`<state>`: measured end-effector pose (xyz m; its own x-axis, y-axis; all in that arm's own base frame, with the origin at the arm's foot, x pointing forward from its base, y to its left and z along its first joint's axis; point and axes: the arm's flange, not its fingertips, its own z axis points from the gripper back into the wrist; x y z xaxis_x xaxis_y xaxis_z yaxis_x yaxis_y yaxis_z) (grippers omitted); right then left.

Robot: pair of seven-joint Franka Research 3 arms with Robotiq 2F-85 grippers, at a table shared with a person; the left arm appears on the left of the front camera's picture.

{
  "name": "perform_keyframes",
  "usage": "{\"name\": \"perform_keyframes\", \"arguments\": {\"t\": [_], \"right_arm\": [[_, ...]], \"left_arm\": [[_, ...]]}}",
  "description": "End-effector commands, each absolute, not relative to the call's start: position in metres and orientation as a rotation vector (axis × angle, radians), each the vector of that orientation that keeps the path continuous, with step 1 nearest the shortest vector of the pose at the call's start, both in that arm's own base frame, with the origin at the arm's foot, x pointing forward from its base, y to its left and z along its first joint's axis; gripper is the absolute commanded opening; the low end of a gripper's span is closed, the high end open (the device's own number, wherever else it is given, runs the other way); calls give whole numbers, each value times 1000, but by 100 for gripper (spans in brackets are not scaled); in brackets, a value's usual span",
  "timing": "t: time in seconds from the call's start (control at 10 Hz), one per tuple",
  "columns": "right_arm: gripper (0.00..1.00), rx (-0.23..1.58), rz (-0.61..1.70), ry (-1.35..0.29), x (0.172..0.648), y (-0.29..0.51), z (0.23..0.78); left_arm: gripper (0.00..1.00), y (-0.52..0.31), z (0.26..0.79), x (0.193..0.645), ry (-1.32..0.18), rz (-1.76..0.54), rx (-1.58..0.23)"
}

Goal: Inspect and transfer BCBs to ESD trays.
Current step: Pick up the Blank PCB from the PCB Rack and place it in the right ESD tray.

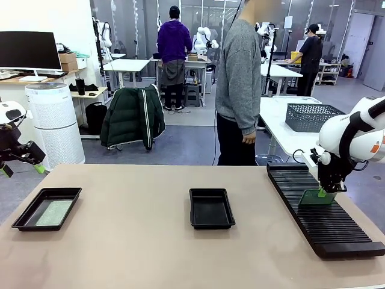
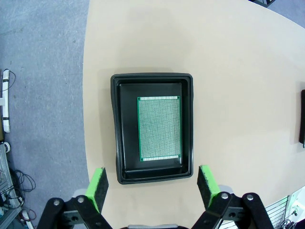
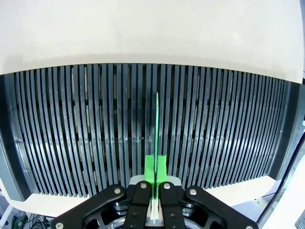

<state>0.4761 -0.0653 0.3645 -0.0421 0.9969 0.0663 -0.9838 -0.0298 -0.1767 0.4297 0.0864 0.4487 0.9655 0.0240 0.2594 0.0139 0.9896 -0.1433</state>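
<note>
A green BCB [image 1: 316,197] stands on edge in the black slotted rack [image 1: 337,232] at the right, and my right gripper [image 1: 329,189] is shut on its top edge. Down that wrist view the board [image 3: 157,129] appears as a thin green line pinched between the green pads [image 3: 149,168]. Another BCB [image 2: 159,128] lies flat in the left ESD tray [image 2: 116,129], seen from the front as a pale board [image 1: 52,211] in the tray [image 1: 21,221]. My left gripper [image 2: 153,183] hangs open above that tray's near rim, at the table's left edge [image 1: 22,158]. The middle ESD tray [image 1: 211,208] holds nothing.
A person in a grey sweater [image 1: 239,90] stands at the far side, hands off the table. A dark mesh basket [image 1: 313,116] rests on another table behind. The beige tabletop [image 1: 132,247] stretches bare between the trays and the rack.
</note>
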Motion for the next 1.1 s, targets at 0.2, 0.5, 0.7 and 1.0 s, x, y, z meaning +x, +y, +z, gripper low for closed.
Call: {"name": "perform_keyframes", "arguments": {"t": [0.2,0.5,0.7,1.0], "right_arm": [[2,-110,1588,-143,476,-64,393],[2,-108,1556,-122,473,-67,431],[2,-94,1532,-118,469,-66,463],[2,-64,1499,-107,456,-68,521]], "left_arm": [[100,89,447,430,-261,2,-139],[100,89,447,430,-261,2,-139],[100,89,447,430,-261,2,-139],[100,89,447,430,-261,2,-139]]}}
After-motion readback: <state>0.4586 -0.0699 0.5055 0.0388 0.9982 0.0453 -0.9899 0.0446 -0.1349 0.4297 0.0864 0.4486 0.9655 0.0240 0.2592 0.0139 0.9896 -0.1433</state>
